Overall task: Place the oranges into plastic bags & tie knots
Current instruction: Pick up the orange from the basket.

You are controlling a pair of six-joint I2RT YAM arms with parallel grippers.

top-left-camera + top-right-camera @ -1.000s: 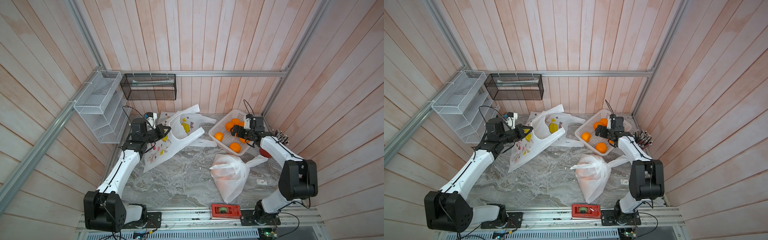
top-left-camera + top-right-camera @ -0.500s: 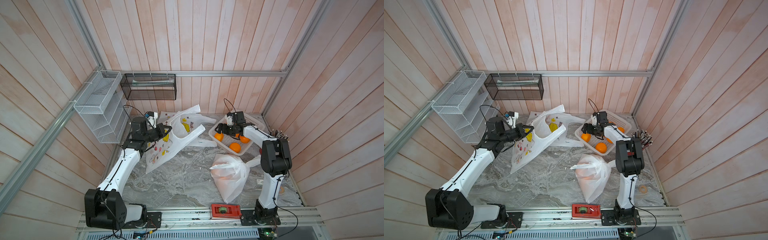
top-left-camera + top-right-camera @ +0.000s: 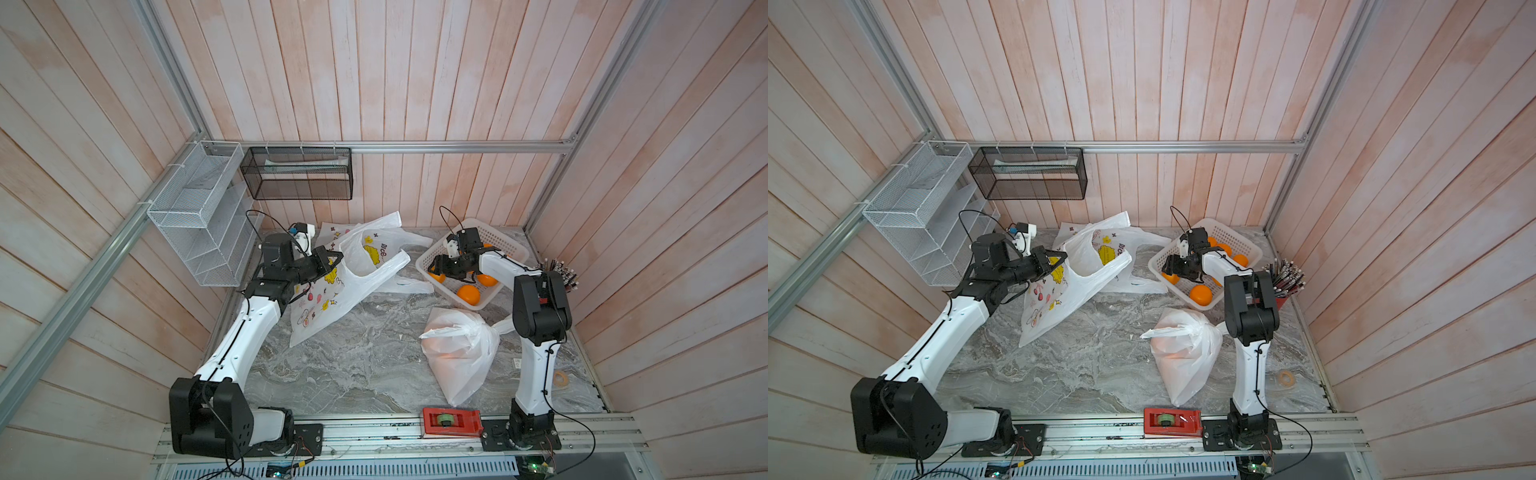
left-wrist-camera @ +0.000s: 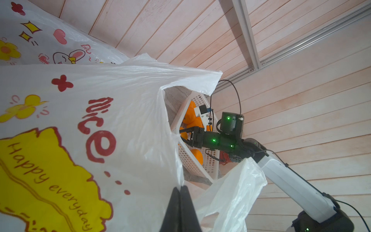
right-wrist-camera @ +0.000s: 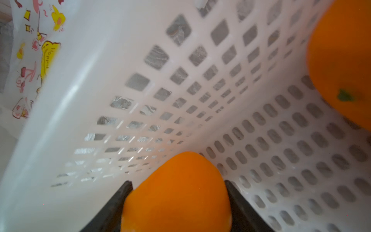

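Since a second ago the right arm has folded inward over the white basket [image 3: 500, 240], and the right hand [image 3: 439, 270] has narrowed onto an orange [image 5: 176, 192] in the corner nearest the printed bag [image 3: 365, 270], a finger against each side. On the marble table [image 3: 353, 365] that bag hangs open, its rim pinched between the left hand's [image 4: 179, 192] pressed-together fingers, and a tied bag [image 3: 459, 357] lies beside the right arm. More oranges [image 3: 468, 294] sit loose in the basket.

Orange oranges [image 3: 468, 294], white perforated basket [image 3: 500, 240], white bag [image 3: 353, 282] printed yellow and red, grey marbled table [image 3: 353, 365]
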